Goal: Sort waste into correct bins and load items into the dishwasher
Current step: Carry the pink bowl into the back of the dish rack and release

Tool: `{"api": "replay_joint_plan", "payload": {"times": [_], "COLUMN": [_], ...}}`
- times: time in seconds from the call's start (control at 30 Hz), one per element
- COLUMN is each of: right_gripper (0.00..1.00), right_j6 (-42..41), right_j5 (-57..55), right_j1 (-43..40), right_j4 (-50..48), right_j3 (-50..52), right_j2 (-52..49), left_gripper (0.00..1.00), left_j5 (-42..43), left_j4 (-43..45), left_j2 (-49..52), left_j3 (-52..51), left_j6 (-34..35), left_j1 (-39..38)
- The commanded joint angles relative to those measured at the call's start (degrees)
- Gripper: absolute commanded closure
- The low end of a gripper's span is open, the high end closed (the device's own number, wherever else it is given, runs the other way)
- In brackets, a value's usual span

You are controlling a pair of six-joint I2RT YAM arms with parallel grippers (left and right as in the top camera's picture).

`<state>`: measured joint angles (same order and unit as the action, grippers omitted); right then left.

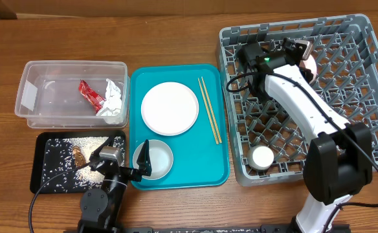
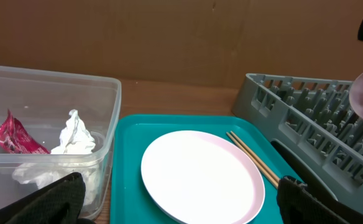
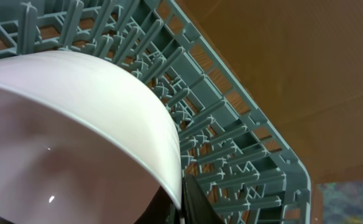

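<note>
Taking the far edge of the table as twelve o'clock, the right gripper (image 1: 303, 53) is reached out over the far part of the grey dish rack (image 1: 364, 77). It is clamped tight on the rim of a pale pink bowl (image 3: 76, 137). The bowl is held tipped up above the pegs, just at the gripper's four o'clock. A small white cup (image 1: 263, 157) stands in the rack's near left corner, well off at the gripper's seven o'clock.

The left gripper (image 1: 145, 162) hangs wide open with nothing between its fingers. It sits over the left edge of a second bowl (image 1: 160, 160) in the near corner of the teal tray (image 1: 208, 169). I cannot tell whether it touches the bowl.

The white plate (image 1: 169, 109) lies at its one o'clock, and the chopsticks (image 1: 210, 110) are further round on the same tray.

The clear tub (image 1: 40, 84) sits at its ten o'clock, holding the red wrapper (image 1: 90, 94) and the tissue (image 1: 114, 98). The black tray (image 1: 43, 181), at nine o'clock, carries the rice grains (image 1: 63, 145) and the brown lump (image 1: 79, 155).
</note>
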<state>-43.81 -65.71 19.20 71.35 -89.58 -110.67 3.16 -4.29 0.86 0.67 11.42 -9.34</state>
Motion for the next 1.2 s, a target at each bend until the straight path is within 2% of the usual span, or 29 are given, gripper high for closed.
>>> {"api": "replay_joint_plan", "payload": {"times": [0.0, 0.87, 1.17], "right_gripper": [0.96, 0.96, 0.96], "right_j6": [0.4, 0.3, 0.3], "right_j5": [-2.9, -2.4, 13.4], "right_j1": [-0.2, -0.3, 3.3], "right_j4": [0.6, 2.4, 5.4], "right_j3": [-0.4, -0.5, -0.5], "right_j2": [-2.4, -4.0, -4.0], "left_gripper": [0.00, 0.00, 0.00], "left_j5": [-0.6, -0.6, -0.6], "left_j4": [0.1, 0.1, 0.1], "left_j2": [-0.6, -0.6, -0.6], "left_j3": [-0.4, -0.4, -0.4], "left_j6": [-1.1, -1.1, -1.1], "left_j1": [0.3, 0.3, 0.3]}}
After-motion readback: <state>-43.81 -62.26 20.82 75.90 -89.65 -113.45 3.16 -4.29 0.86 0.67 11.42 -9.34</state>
